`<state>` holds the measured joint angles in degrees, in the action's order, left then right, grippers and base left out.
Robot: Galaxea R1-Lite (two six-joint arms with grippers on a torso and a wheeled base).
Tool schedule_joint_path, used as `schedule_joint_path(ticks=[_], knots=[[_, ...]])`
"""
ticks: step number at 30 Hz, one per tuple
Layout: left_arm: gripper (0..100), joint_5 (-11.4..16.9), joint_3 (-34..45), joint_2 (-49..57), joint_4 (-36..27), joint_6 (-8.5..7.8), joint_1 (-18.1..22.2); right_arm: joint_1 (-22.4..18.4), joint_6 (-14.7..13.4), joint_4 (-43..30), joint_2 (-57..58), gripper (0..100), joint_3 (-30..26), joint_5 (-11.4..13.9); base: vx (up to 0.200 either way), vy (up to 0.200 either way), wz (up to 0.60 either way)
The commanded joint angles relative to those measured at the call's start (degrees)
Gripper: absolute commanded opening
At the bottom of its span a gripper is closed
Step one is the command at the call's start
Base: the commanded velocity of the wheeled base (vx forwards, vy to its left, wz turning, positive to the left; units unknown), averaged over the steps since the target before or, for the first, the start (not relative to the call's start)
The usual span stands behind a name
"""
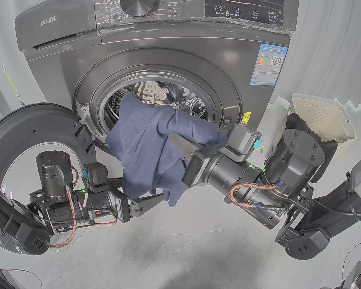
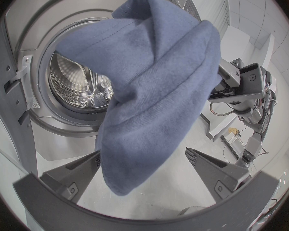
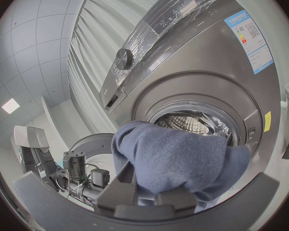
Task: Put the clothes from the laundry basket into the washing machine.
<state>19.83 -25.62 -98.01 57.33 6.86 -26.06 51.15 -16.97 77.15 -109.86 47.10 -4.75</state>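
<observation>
One washer [image 1: 148, 57], door [image 1: 28, 137] open, basket [image 1: 343, 115] just to its right. Blue garment [image 1: 148, 149] hangs at the drum mouth [image 1: 164, 91], pinched in the right gripper [image 1: 175, 140]; left gripper [image 2: 143, 151] gapes wide beneath it. Soft, light, floppy stuff: I'd scoop the dangling bulk, not an edge, so nothing snags the rim.

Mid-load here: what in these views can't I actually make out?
Drum contents: in the head view the blue garment covers most of the opening.
Laundry basket contents: in the head view the right arm hides its near side, and the right wrist view cuts it off at the edge.
Garment's far end, inside the drum or short of it: hidden by its own folds in both wrist views.
</observation>
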Motion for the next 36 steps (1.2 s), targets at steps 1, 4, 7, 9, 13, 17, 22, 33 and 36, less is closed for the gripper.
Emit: schedule_joint_path(ticks=[1, 4, 7, 9, 13, 17, 22, 33, 36], knots=[[100, -0.23, -0.04, -3.06, 1.29, -0.1, -0.74, 0.0, 0.09, 0.01, 0.17, 0, -0.08, 0.01, 0.0, 0.0, 0.0], [100, -1.03, -0.13, -3.59, 2.08, -0.18, -1.01, 0.0, 0.09, 0.01, 0.17, 0, -0.26, 0.01, 0.0, 0.0, 0.0], [0, -1.99, -0.83, -4.38, 4.02, -0.01, -1.18, 0.0, 0.09, 0.01, 0.09, 0, -0.43, -0.08, 0.0, 0.0, 0.0], [0, -2.78, -0.57, -4.91, 6.56, 0.43, -1.18, 0.0, 0.09, 0.01, 0.09, 0, -0.7, -0.08, 0.0, 0.0, 0.0], [0, -3.84, 0.4, -4.73, 10.17, 1.13, -1.62, 0.0, 0.09, 0.01, 0.09, 0, -0.79, 0.01, 0.0, 0.0, 0.0], [0, -3.93, 2.6, -3.68, 12.63, 1.13, -2.85, 0.0, 0.18, 0.01, 0.09, 0, -0.96, 0.01, 0.0, 0.0, 0.0], [0, -3.75, 9.1, 0.63, 16.94, 1.4, -6.63, -0.09, 0.27, 0.01, 0.0, 0, -2.46, 0.36, 0.0, 0.0, 0.0], [0, -3.57, 10.68, 2.65, 29.42, 4.83, -7.51, 0.0, 0.27, 0.72, -1.32, 100, -8.34, 1.41, 0.0, 0.0, 0.0], [0, -3.84, 7.96, 2.39, 29.86, 5.27, -6.81, 0.0, 0.36, 0.89, -1.58, 100, -10.19, 1.33, 0.0, 0.0, 0.0]])
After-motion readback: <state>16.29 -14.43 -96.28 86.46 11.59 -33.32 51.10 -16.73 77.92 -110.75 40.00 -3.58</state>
